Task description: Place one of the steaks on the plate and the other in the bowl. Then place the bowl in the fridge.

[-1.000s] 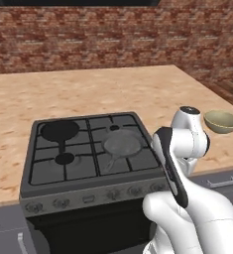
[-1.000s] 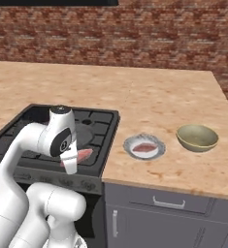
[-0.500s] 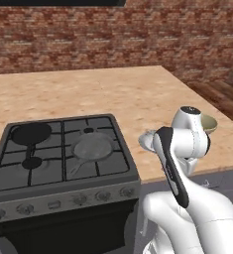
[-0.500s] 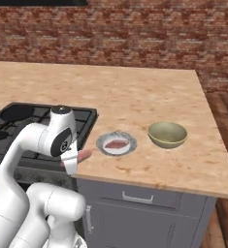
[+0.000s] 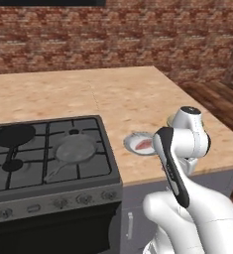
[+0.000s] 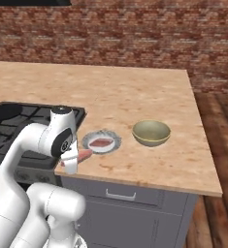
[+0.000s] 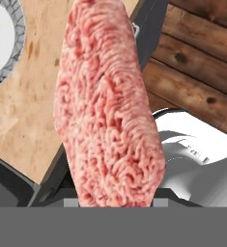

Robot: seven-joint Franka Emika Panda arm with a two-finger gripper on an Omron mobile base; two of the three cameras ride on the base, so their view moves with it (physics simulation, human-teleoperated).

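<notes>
My gripper point(image 6: 78, 158) hangs over the counter's front edge, left of the plate, shut on one pinkish-red steak point(image 6: 85, 154). In the hand view this steak point(image 7: 110, 106) stands tall between the jaws and hides the fingertips. The second steak point(image 6: 101, 143) lies on the small greyish plate point(image 6: 116, 140), which also shows beside my arm point(image 5: 132, 140) and at the hand view's top left point(image 7: 18, 34). Right of the plate sits the empty olive-tan bowl point(image 6: 151, 133); my arm hides most of the bowl point(image 5: 171, 120) in the left base view. The fridge is out of view.
A black stove point(image 5: 48, 149) sits left of the plate, carrying a grey frying pan point(image 5: 76, 149) and a black skillet point(image 5: 13, 135). The wooden counter point(image 6: 135, 92) ends at the right above a wood floor point(image 6: 222, 145). A brick wall runs behind.
The whole picture has shifted left as the base drove right, so the plate and bowl now sit nearer the middle. The steak stays held in the gripper.
</notes>
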